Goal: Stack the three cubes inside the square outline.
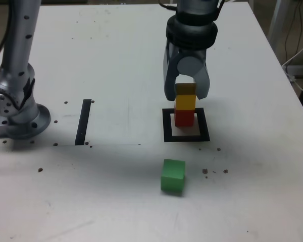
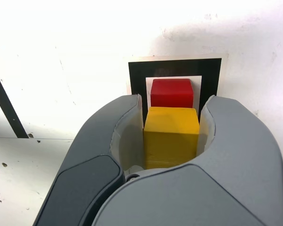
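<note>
Exterior view: end effector point(image 1: 186, 93) pointing dwn.

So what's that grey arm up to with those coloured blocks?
The arm has the yellow block between its jaws, right at the red block, which sits inside the black square outline. It seems to be building a stack there, though whether the yellow one is fully resting on the red is hard to tell. The green block lies outside the outline.

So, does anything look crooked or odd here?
The yellow cube in the gripper looks lined up with the red cube below. Nothing looks spilled.
</note>
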`<state>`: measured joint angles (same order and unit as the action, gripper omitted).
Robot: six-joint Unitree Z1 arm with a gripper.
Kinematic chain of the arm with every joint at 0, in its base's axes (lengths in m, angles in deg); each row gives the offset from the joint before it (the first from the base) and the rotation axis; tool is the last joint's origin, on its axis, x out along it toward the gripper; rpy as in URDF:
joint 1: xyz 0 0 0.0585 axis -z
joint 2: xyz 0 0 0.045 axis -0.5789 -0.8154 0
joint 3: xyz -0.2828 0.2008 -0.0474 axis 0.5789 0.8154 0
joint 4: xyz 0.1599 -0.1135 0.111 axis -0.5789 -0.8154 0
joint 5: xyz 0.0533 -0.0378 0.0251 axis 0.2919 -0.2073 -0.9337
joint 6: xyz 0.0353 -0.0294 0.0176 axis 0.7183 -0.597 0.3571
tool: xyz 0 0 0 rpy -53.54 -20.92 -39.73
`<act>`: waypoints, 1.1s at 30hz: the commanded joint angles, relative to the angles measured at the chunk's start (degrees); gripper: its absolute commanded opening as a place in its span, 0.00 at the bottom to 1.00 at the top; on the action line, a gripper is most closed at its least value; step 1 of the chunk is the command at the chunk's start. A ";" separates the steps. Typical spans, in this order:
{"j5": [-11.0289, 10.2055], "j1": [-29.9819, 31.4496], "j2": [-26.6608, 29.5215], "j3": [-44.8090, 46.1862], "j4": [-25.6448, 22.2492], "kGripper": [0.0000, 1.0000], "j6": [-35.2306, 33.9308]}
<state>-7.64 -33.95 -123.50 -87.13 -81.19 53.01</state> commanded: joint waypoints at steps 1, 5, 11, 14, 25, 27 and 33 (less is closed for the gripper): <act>0.08 -0.38 -0.52 0.18 0.13 0.23 0.00; 0.23 -0.73 -0.95 0.42 0.28 0.23 0.18; 0.45 -1.00 -1.43 0.53 0.56 0.30 0.54; 0.92 -1.11 -1.83 0.61 0.97 0.57 1.36; 1.39 -1.25 -2.19 1.06 1.62 0.99 2.26; 1.17 -1.25 -1.99 1.14 1.76 0.99 2.27; -1.66 -1.25 0.80 2.15 1.57 0.99 1.43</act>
<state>-8.96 -35.12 -124.00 -85.14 -79.39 54.70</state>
